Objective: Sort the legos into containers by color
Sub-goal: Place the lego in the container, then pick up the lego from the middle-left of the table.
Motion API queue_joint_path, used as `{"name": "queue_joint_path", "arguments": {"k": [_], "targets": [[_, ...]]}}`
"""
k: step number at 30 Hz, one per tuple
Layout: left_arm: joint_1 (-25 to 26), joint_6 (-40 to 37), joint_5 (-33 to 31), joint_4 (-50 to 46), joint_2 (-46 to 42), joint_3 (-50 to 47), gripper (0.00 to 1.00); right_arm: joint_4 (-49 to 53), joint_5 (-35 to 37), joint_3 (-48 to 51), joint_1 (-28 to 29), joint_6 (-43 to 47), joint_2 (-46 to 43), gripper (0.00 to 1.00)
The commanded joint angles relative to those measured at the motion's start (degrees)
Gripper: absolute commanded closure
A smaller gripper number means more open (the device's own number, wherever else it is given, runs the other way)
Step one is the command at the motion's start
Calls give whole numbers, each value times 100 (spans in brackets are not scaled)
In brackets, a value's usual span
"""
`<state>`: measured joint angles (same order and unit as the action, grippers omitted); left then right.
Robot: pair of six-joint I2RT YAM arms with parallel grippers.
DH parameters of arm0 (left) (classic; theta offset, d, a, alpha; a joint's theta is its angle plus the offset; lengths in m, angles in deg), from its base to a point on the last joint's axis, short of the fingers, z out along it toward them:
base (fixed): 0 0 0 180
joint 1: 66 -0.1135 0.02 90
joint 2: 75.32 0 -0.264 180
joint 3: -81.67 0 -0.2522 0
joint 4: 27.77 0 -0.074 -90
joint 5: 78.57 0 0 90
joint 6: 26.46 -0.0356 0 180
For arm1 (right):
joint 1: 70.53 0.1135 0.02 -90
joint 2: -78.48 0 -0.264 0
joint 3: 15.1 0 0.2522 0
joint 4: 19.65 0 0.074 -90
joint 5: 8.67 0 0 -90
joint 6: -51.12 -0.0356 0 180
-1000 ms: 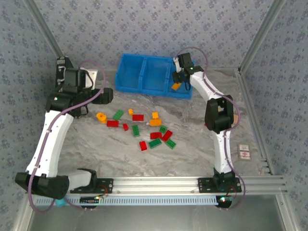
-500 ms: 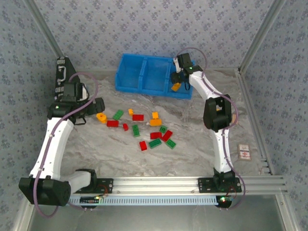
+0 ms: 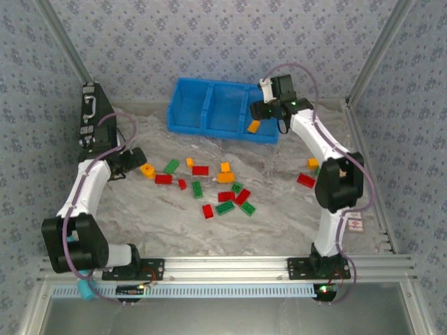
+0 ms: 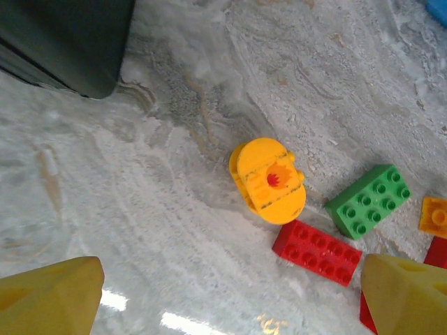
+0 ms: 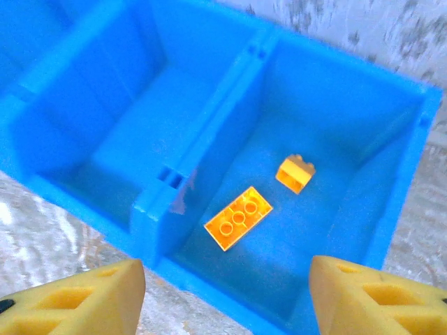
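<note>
The right pincer (image 5: pixel 223 296) is held open, empty, above the blue bin (image 5: pixel 209 164). The left pincer (image 4: pixel 230 296) is spread wide, nothing gripped.

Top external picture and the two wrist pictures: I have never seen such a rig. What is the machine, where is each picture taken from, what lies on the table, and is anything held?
Two white robot arms, a left arm and a right arm, are bolted at the near edge of the table. The top external picture looks down from above and behind them; each wrist picture comes from a camera on one arm, its yellow fingertips at the bottom corners. On it lie red, green and orange legos, and a divided blue bin at the back. The left end effector is open near a round yellow piece. The right end effector is open above the bin's right compartment, where two orange bricks lie. Nothing is held.
</note>
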<state>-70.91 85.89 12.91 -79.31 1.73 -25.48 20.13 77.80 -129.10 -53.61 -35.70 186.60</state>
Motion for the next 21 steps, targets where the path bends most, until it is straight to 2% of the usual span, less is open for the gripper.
{"name": "queue_joint_path", "arguments": {"k": [1,7,10,13,21], "targets": [[-48,547,324,721,198,-144,5,-243,-246,536,22,165,-616,33],[-56,1043,681,1274,862,-262,8,-467,-169,1584,-34,55,-1510,32],[-53,1258,747,1480,1127,-309,9,-621,-447,2005,-178,-80,-1810,31],[-52,1457,759,1734,1293,-436,9,-691,-754,2265,-355,-251,-1984,31],[-11,1798,815,2123,1684,-583,10,-789,-751,2575,-454,-239,-2144,30]]}}
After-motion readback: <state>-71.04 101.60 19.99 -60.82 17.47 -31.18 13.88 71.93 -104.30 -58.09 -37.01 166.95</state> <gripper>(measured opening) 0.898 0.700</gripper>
